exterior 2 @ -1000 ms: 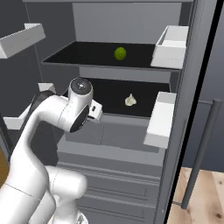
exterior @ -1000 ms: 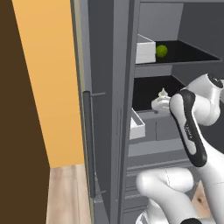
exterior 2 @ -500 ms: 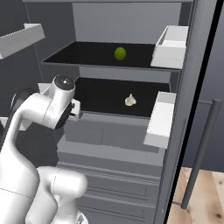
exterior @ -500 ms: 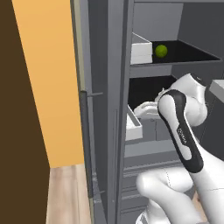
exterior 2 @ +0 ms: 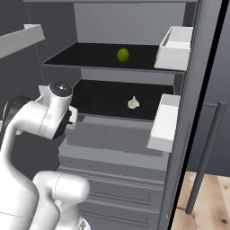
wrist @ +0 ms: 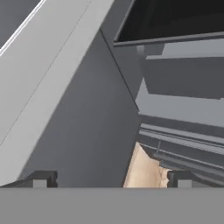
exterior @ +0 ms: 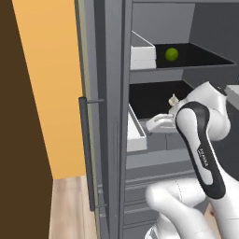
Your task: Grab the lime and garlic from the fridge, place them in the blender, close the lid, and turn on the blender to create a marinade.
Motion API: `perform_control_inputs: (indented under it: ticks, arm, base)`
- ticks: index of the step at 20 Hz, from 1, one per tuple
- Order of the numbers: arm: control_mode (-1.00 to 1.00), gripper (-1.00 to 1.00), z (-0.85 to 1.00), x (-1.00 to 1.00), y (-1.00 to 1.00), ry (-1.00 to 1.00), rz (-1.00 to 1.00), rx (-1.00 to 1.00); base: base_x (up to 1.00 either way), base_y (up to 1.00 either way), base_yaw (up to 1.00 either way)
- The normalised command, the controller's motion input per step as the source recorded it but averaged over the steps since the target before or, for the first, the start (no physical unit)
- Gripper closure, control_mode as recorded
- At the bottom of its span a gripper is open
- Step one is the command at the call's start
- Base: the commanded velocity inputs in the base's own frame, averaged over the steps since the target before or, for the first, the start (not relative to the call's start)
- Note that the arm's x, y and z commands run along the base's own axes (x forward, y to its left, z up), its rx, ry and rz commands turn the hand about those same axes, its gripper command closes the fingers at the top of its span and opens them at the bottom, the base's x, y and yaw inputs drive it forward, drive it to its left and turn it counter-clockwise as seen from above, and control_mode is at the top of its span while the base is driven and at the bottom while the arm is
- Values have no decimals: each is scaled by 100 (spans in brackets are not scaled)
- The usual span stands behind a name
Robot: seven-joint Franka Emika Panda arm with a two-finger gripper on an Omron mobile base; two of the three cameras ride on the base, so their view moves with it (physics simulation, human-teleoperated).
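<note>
Fridge [exterior 2: 112, 148] doors are standing open. Lime [exterior 2: 122, 55] is sitting mid-way along the upper black shelf [exterior 2: 81, 56], garlic [exterior 2: 133, 103] toward the right of the lower shelf. Gripper [wrist: 111, 177] is hanging open, empty, facing the drawer fronts.

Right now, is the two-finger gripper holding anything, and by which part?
Nothing is held: the gripper is open with an empty gap; the small round yellow-green lime sits on its shelf.
</note>
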Motion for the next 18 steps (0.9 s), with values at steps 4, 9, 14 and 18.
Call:
perform_control_inputs:
  ticks: [4, 9, 14, 18]
  arm:
    - [-100, -100, 0, 0, -100, 0, -24, -1]
    - [-100, -100, 0, 5, -100, 0, -29, -15]
    - [-100, -100, 0, 27, -100, 0, -22, -27]
    - [-100, -100, 0, 21, -100, -1, -14, -21]
  base:
    - [0, 0, 0]
    - [0, 0, 0]
    - [0, 0, 0]
    - [0, 0, 0]
